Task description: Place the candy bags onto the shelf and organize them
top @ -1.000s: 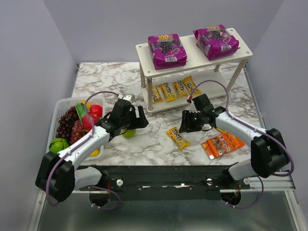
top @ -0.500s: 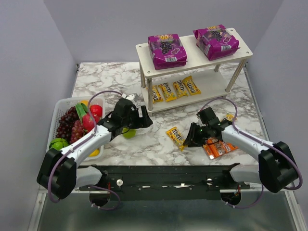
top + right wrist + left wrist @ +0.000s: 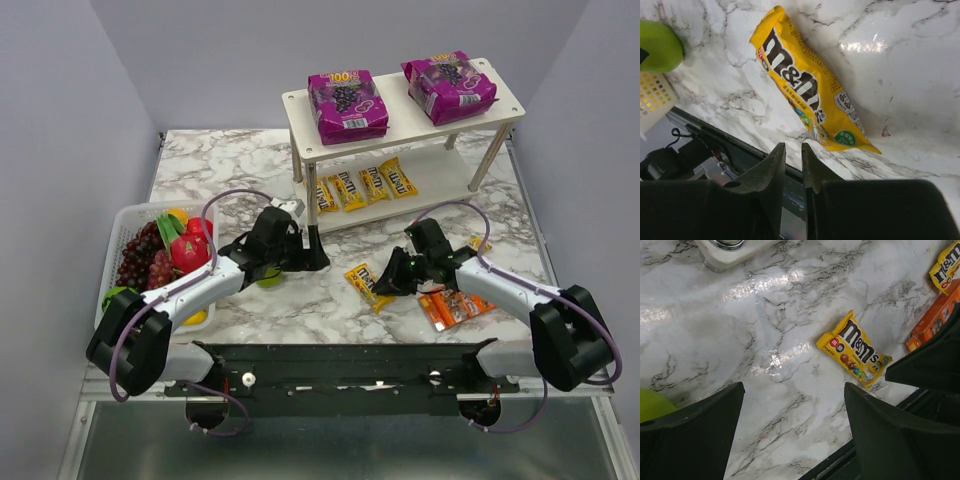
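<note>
Jaws, right: the right gripper [image 3: 793, 147] is narrowing to a slim gap with nothing between its fingers, and is poised just short of a small yellow packet with brown lettering [image 3: 810, 90].
Jaws, left: the left gripper [image 3: 792, 385] is standing spread wide and empty, looking down on bare marble with that packet ahead of it.
Change: over the last second the right arm has been shifting slightly toward the near edge of the table, its fingers drawing together on the way. The left gripper has been sliding rightward toward the shelf's front leg.
Packet: it is lying flat and slanted on the marble-patterned table [image 3: 230, 160], between the two grippers and touching neither.
Also loose: a flat orange pack [image 3: 458, 303] is lying just beside the right arm, and a second yellow packet [image 3: 947, 265] is showing just beyond it.
Shelf: the white wood-grain two-tier shelf on thin metal legs [image 3: 400, 108] is carrying two glossy purple pouches [image 3: 347, 105] on top and a row of four yellow packets [image 3: 365, 185] below.
Meaning: the right arm is probably lining up its next pick, with three items still waiting on the table.
Bystanders: a green fruit [image 3: 268, 278] is sitting under the left arm, beside the white fruit basket [image 3: 125, 225].
</note>
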`<action>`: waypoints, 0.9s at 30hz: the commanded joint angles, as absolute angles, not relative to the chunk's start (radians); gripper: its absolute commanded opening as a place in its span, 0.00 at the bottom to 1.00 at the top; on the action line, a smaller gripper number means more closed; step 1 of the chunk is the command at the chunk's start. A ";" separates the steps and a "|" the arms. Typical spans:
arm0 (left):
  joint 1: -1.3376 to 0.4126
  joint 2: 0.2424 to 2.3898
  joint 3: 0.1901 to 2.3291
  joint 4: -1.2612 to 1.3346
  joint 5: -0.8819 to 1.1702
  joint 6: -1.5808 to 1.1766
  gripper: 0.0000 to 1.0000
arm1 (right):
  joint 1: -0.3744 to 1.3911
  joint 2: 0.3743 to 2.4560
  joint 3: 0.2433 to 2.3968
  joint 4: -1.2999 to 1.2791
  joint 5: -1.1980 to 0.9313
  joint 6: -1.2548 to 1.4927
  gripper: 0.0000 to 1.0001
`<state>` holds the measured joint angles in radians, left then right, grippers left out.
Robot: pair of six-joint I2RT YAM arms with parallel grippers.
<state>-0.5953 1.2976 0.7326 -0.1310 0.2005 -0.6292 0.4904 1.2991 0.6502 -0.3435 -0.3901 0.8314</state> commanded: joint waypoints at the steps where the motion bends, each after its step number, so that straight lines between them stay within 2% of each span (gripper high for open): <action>1: -0.626 1.351 0.794 -0.069 0.238 -0.626 0.89 | 0.497 1.374 0.632 -0.261 -0.310 0.887 0.26; 7: -0.649 1.377 0.818 -0.020 0.264 -0.630 0.83 | 0.497 1.419 0.588 -0.279 -0.154 0.988 0.25; 16: -0.683 1.408 0.828 0.029 0.291 -0.615 0.78 | 0.497 1.355 0.581 -0.324 -0.095 0.983 0.28; 19: -0.701 1.428 0.837 0.047 0.293 -0.612 0.78 | 0.497 1.263 0.598 -0.374 -0.098 0.980 0.37; 20: -0.706 1.434 0.839 0.052 0.293 -0.612 0.78 | 0.497 1.243 0.600 -0.388 -0.103 0.986 0.44; 23: -0.721 1.463 0.859 0.074 0.296 -0.611 0.77 | 0.497 1.183 0.591 -0.428 -0.130 1.011 0.54; 27: -0.742 1.511 0.891 0.098 0.302 -0.611 0.74 | 0.497 1.158 0.529 -0.420 -0.207 1.046 0.55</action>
<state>-0.7177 1.4658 0.8360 0.0368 0.2745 -0.6250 0.4973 1.1801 0.5930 -0.3679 -0.1593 1.0058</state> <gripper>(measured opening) 0.760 0.548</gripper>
